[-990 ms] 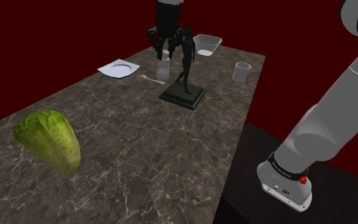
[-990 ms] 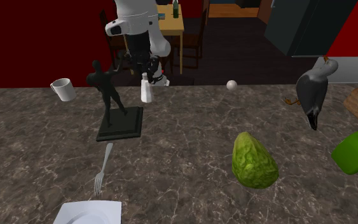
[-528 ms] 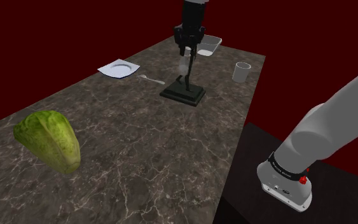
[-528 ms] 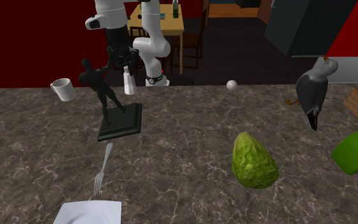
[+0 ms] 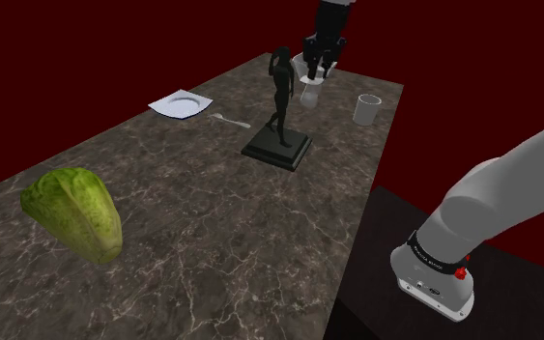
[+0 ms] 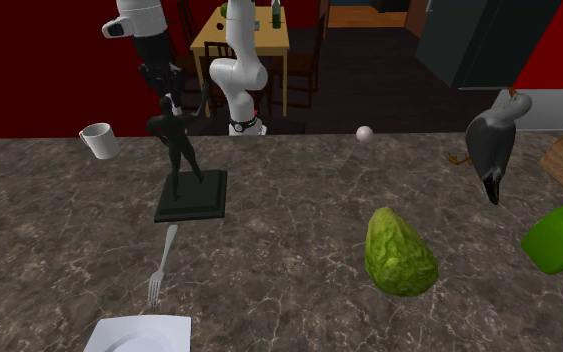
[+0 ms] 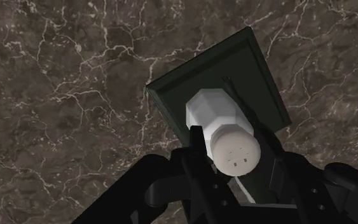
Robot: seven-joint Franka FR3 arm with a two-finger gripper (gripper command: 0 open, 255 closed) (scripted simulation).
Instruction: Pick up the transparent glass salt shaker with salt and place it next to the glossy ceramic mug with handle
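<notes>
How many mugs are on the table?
1. The white mug stands near the edge of the table, to the shoulder view's right of the dark statue. The gripper with the salt shaker hides little, so likely no more.

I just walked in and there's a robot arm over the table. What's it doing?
The robot's black gripper holds a white salt shaker, clasped tight, up in the air over the marbled counter. It hangs by the dark statue. The white mug stands further along, and the shaker is not yet set down beside it.
</notes>
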